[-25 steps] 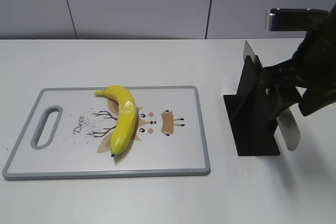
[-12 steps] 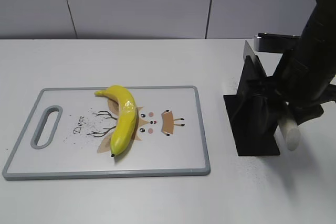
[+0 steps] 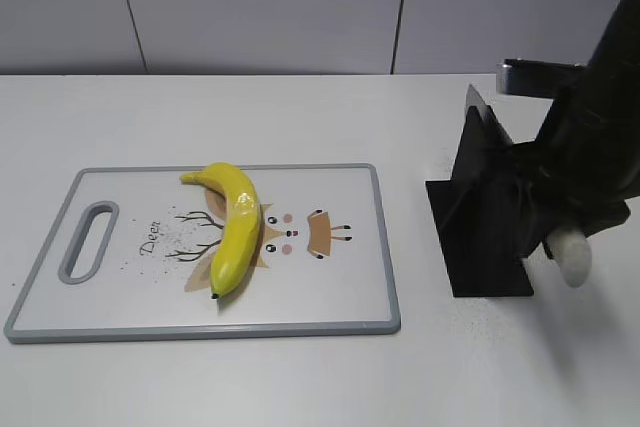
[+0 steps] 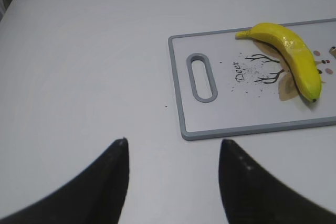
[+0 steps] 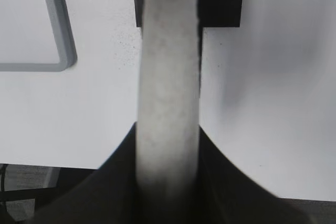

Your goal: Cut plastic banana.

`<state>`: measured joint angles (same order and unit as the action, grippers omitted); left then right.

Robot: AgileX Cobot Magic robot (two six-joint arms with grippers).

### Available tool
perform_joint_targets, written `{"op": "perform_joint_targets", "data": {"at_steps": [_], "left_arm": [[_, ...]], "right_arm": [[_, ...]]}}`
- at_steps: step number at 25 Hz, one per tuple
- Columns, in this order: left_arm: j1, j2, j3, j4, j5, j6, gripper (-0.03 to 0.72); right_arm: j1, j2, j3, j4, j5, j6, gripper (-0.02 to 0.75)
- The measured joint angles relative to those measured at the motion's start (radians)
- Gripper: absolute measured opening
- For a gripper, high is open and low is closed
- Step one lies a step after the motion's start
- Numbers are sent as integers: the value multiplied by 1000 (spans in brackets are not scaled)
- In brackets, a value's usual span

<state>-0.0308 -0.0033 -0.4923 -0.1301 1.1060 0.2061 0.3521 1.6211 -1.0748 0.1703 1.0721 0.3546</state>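
The plastic banana (image 3: 237,227) lies yellow and curved on the white cutting board (image 3: 340,292), near its middle. It also shows in the left wrist view (image 4: 291,59). My right gripper (image 3: 560,219) is shut on the pale grey knife handle (image 5: 168,77) at the black knife stand (image 3: 480,222). The handle end (image 3: 572,259) sticks out below the fingers and the blade tip (image 3: 473,97) shows above the stand. My left gripper (image 4: 173,142) is open and empty above bare table, left of the board (image 4: 181,103). It is out of the exterior view.
The board has a grey rim and a handle slot (image 3: 88,241) at its left end. The knife stand's flat base (image 3: 490,282) sits right of the board. A grey wall runs along the table's far edge.
My right arm has turned and shifted a little to the right with the knife handle in it. The handle end now sits further right. The banana and board have not moved.
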Motion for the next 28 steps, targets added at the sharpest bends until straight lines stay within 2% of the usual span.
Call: {"op": "perform_joint_targets", "data": {"at_steps": [17, 22, 25, 28], "left_arm": [[0, 7, -24, 0, 0, 0, 527], [0, 119, -68, 0, -83, 1, 532], [0, 258, -99, 1, -188, 4, 585], [0, 434, -144, -13, -262, 66, 629]], "right_arm": [[0, -399, 0, -43, -56, -20, 163], [0, -398, -12, -21, -88, -234, 163], [0, -327, -74, -5, -80, -327, 162], [0, -239, -167, 33, -52, -455, 162]]}}
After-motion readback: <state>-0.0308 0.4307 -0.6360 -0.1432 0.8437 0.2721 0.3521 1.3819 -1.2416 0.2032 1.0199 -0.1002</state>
